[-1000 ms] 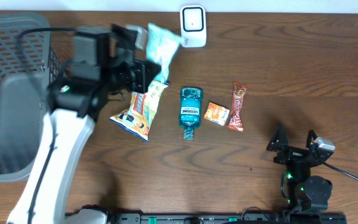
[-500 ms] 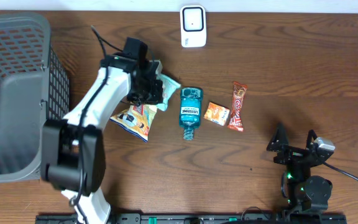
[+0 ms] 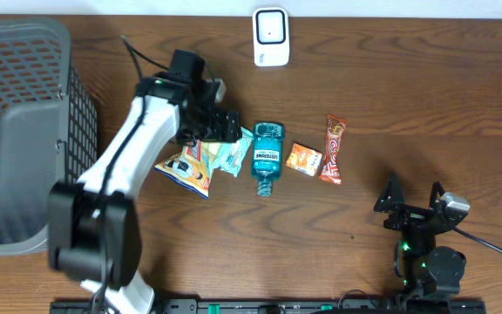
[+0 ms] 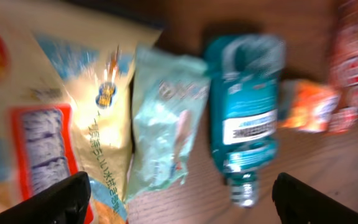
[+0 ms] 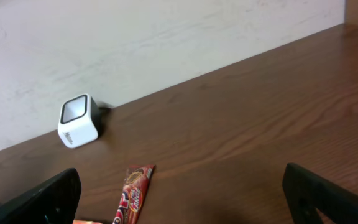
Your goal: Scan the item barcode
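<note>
Brown wooden table [image 3: 408, 87], bearing one grey mesh basket [image 3: 24, 52] at its left edge. Two arms are shown. The left arm [image 3: 120, 161] reaches over mid-table, jaws spread apart above the packets and holding nothing. The right arm [image 3: 434, 266] sits at the front edge near the right corner, jaws wide apart and empty. Loose goods, five in a row mid-table, plus one device:

- one yellow chip bag [image 3: 188, 166]
- one teal mouthwash bottle [image 3: 267, 157]
- one pale green pouch [image 3: 232, 153], flat between those two, overlapping the bag
- one white scanner [image 3: 270, 37], at the far edge, well apart from the pouch
- one red snack bar [image 3: 334, 148]
- one small orange packet [image 3: 303, 159], between bottle and bar
</note>
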Motion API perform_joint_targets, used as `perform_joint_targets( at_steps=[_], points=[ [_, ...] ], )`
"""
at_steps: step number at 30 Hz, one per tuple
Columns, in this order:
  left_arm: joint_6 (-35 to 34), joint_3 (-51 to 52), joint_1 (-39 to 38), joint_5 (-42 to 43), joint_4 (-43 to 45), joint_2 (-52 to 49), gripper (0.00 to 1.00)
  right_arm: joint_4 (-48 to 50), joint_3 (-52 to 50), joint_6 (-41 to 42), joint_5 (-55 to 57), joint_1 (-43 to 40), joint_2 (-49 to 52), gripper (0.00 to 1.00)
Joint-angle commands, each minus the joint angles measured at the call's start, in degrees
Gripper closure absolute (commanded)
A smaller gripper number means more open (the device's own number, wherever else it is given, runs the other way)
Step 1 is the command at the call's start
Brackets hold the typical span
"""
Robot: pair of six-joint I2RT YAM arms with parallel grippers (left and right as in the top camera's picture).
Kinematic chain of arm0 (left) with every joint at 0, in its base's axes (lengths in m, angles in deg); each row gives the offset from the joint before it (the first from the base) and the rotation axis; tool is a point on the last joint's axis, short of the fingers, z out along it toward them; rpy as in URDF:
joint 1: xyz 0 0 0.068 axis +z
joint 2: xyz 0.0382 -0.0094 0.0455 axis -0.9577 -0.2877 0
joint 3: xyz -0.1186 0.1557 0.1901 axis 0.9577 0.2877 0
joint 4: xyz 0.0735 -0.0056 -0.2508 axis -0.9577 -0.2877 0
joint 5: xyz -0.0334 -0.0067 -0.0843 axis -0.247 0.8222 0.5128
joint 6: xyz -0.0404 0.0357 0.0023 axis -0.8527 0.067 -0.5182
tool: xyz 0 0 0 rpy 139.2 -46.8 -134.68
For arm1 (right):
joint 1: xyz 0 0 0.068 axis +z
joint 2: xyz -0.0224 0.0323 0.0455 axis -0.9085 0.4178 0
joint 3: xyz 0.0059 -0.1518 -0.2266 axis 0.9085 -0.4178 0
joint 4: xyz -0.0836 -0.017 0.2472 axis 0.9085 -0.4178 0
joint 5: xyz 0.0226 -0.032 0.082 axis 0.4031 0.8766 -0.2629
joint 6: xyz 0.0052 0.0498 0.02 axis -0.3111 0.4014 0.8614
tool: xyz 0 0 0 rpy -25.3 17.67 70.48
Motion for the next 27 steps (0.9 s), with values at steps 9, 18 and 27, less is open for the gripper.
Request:
perform_joint_targets(
  at_steps=[9, 18, 27],
  points=[
    [0.20, -2.43, -0.17, -11.45, 27.67, 28.13, 0.02, -0.22, -0.04, 0.15, 0.31, 0.44, -0.26, 0.01],
    [14.67, -2.43, -0.17, -33.09, 28.96, 40.37, 0.02, -0.22, -0.04, 0.15, 0.31, 0.44, -0.26, 0.01],
    [18.18, 0.13, -0.17, -36.28, 25.27, 50.27, 0.02, -0.22, -0.04, 0.17, 0.31, 0.44, -0.26, 0.01]
  ],
)
